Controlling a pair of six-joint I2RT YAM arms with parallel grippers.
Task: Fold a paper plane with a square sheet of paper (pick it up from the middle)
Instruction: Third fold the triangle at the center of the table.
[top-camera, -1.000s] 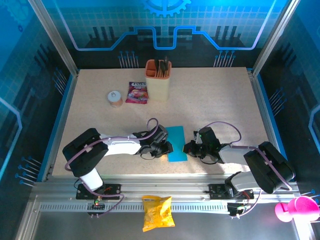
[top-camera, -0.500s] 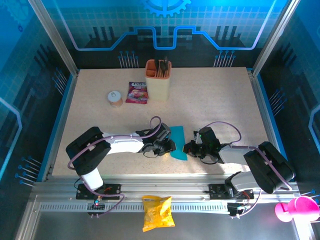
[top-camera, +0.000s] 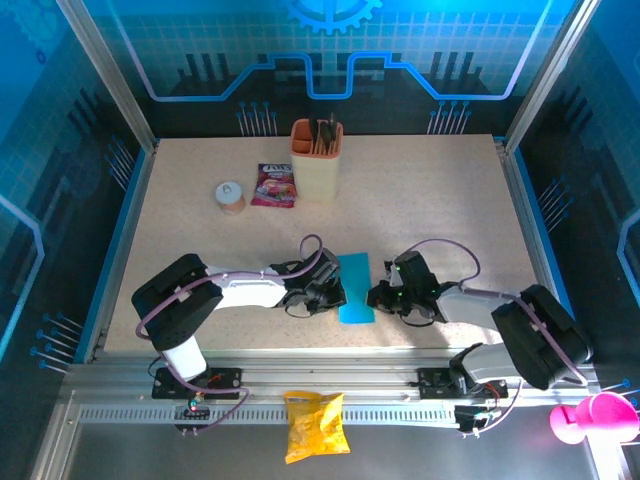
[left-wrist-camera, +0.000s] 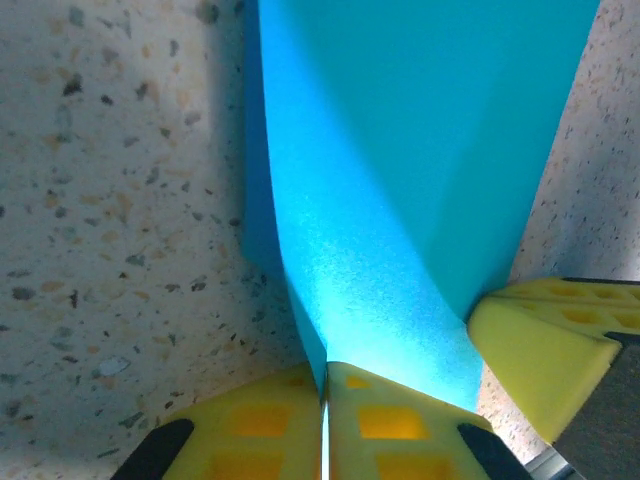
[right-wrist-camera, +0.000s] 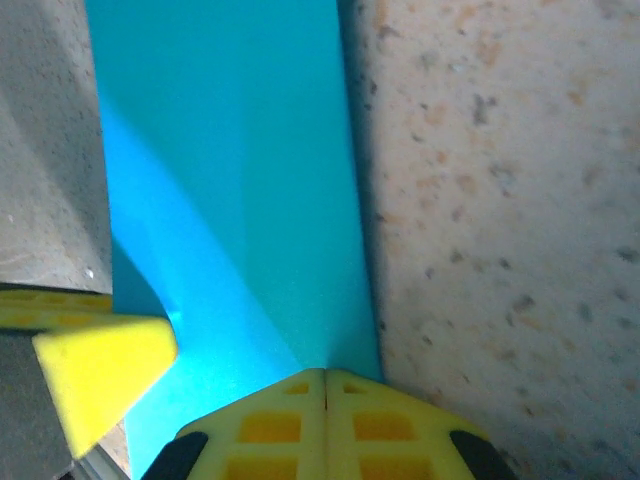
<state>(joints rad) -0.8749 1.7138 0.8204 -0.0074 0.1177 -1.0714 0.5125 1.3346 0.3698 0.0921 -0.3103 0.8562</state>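
The square sheet of paper (top-camera: 355, 287) is bright blue and lies as a folded narrow strip near the table's front edge, between both arms. My left gripper (top-camera: 337, 292) is at its left edge. In the left wrist view the yellow fingers (left-wrist-camera: 250, 425) are pressed together, and the paper (left-wrist-camera: 420, 170) runs into their seam. My right gripper (top-camera: 377, 297) is at the strip's right edge. In the right wrist view its jaws are shut where the paper (right-wrist-camera: 230, 180) meets its fingertips (right-wrist-camera: 270, 425). Each wrist view also shows a yellow fingertip of the other gripper beside the sheet.
A beige cup (top-camera: 316, 160) with dark utensils stands at the back centre, a pink-purple packet (top-camera: 274, 185) and a small round jar (top-camera: 231, 197) to its left. A yellow snack bag (top-camera: 314, 425) lies on the front rail. A pink object (top-camera: 590, 417) sits at the bottom right.
My left gripper has closed on the paper's left edge. The sheet, briefly wedge-shaped half a second ago, shows as a strip again. The right gripper stays shut in place.
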